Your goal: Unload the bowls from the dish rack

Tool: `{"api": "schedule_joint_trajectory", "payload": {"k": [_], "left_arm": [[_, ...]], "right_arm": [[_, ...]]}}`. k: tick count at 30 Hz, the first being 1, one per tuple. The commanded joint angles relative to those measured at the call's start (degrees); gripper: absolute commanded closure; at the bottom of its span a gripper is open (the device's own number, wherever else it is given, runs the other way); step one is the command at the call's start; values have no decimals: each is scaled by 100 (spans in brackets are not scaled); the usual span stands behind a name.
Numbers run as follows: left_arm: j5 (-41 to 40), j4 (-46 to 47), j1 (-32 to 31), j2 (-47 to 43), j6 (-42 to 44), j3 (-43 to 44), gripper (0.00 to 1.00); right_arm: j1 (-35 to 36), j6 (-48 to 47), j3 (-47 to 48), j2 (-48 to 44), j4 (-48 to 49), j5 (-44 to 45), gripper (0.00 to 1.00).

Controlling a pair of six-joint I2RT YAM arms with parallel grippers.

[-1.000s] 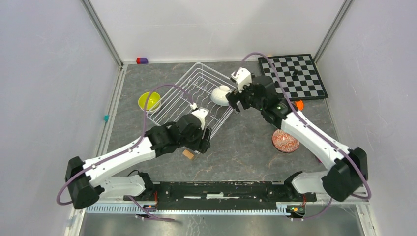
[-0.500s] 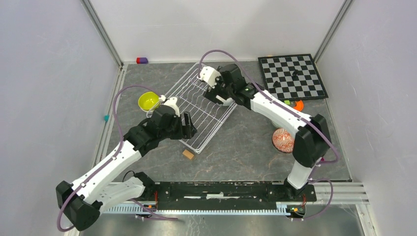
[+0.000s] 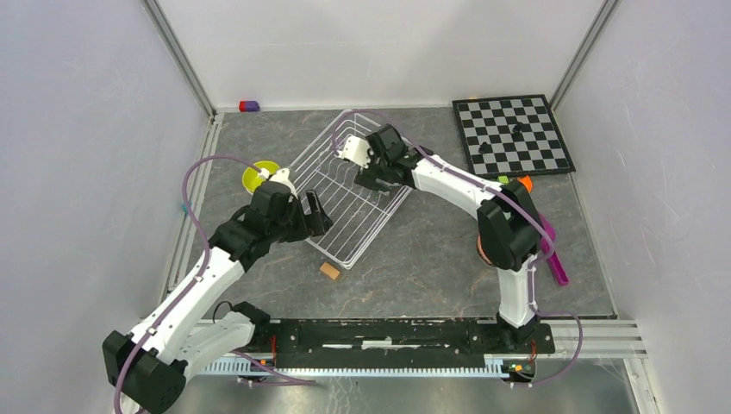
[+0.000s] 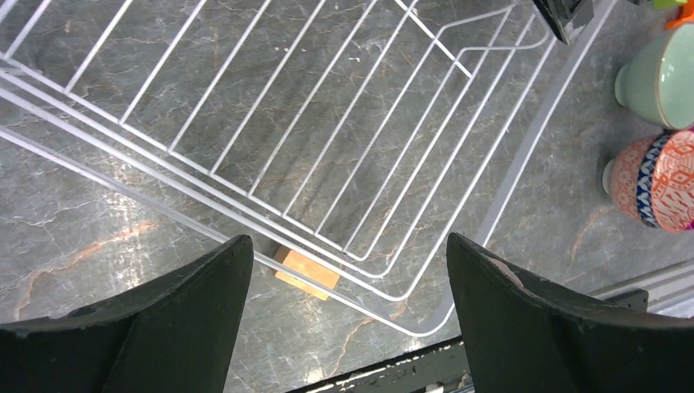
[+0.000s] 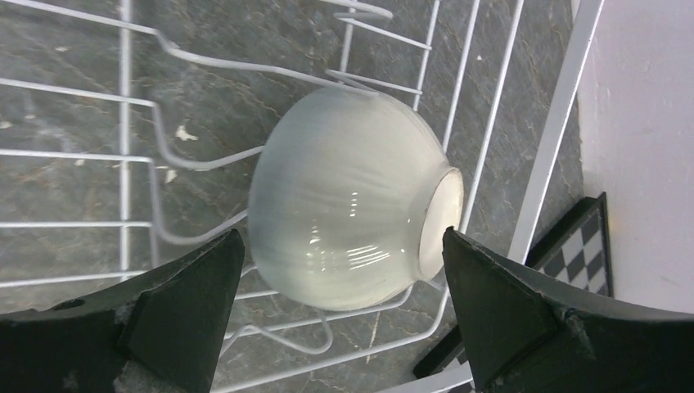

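Mid-frame, inside white wire dish rack (image 3: 340,216): last visible white ceramic bowl (image 5: 352,196) on its side, right gripper (image 5: 342,237) spread astride it. Left gripper (image 4: 348,246) parted over bare rack corner. Yellow-green bowl (image 3: 256,175), pale green bowl (image 4: 663,78) already out.

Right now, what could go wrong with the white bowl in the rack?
The white bowl lies on its side, round and glossy, inside the open right gripper, so it might slip or roll when squeezed. The prongs of the dish rack curve close against it, so lifting could snag the bowl and tug the rack.
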Motion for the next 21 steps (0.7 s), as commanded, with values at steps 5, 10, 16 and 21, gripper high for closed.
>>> {"api": "schedule_joint_trajectory", "payload": {"k": [5, 10, 16, 21], "left_arm": [[29, 171, 309, 62, -143, -140, 6], [93, 282, 400, 217, -152, -171, 6], [264, 334, 442, 239, -153, -156, 6], [296, 314, 438, 215, -163, -129, 6]], "right_arm": [[25, -285, 418, 488, -115, 646, 2], [21, -365, 455, 583, -241, 803, 5], [25, -243, 250, 263, 53, 1030, 44], [24, 28, 123, -230, 361, 1059, 63]]}}
